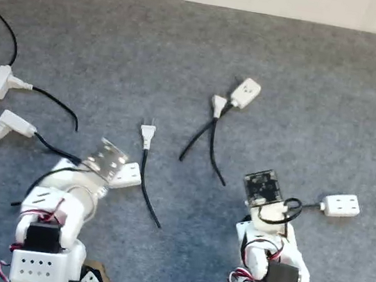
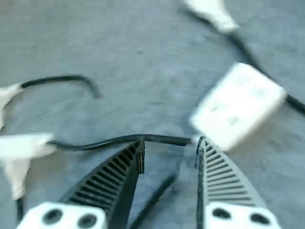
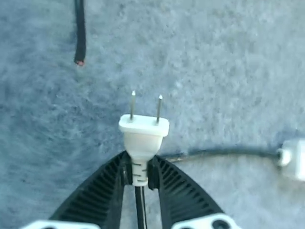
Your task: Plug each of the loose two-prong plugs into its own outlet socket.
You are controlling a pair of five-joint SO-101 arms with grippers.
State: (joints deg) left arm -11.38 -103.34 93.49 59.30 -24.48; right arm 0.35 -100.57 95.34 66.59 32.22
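A white two-prong plug point(image 3: 143, 133) is clamped by its base in the right gripper point(image 3: 139, 169), with both prongs pointing away from the arm over the gray mat point(image 1: 323, 76). A white socket point(image 1: 341, 205) lies on the mat just to the right of that arm, its short cord curling back toward the gripper.

The left gripper point(image 2: 169, 148) hangs low over the mat with its fingers apart and nothing between them. A black cord point(image 2: 119, 140) runs across just ahead of the fingertips. A second socket point(image 2: 238, 107) lies beside the tips, at that cord's end.

A loose plug point(image 1: 147, 134) lies between the two arms, prongs facing away from them. Farther back, another plug point(image 1: 219, 105) lies against a third socket point(image 1: 245, 93).
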